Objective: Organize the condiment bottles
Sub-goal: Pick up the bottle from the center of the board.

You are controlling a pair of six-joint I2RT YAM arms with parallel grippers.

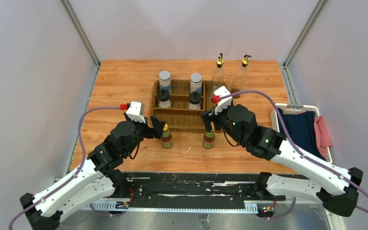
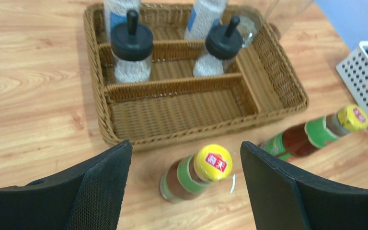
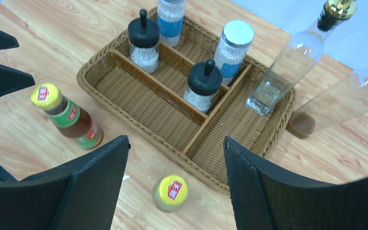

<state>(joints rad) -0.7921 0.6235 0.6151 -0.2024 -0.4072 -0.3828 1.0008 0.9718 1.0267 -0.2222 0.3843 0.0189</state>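
Before the basket (image 1: 182, 120), two yellow-capped bottles (image 1: 166, 138)

**Condiment bottles: positions**

Two yellow-capped brown bottles with green-red labels (image 1: 167, 138) (image 1: 209, 137) stand upright on the wooden table (image 1: 124, 81), just before the wicker basket's (image 1: 182, 127) near rim.

In the basket:
- Far row: grey-lidded clear jars (image 1: 165, 80) (image 1: 196, 82)
- Middle row: black-capped jars (image 1: 163, 97) (image 1: 194, 99)
- Right compartment: one tall clear gold-topped bottle (image 1: 219, 72)

The other gold-topped bottle (image 1: 240, 75) stands just outside the right rim.

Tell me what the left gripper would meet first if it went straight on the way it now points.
Most likely the nearer yellow-capped bottle. It stands upright inside the open left gripper, just before the wicker basket. Depth is unclear, so I cannot be sure.
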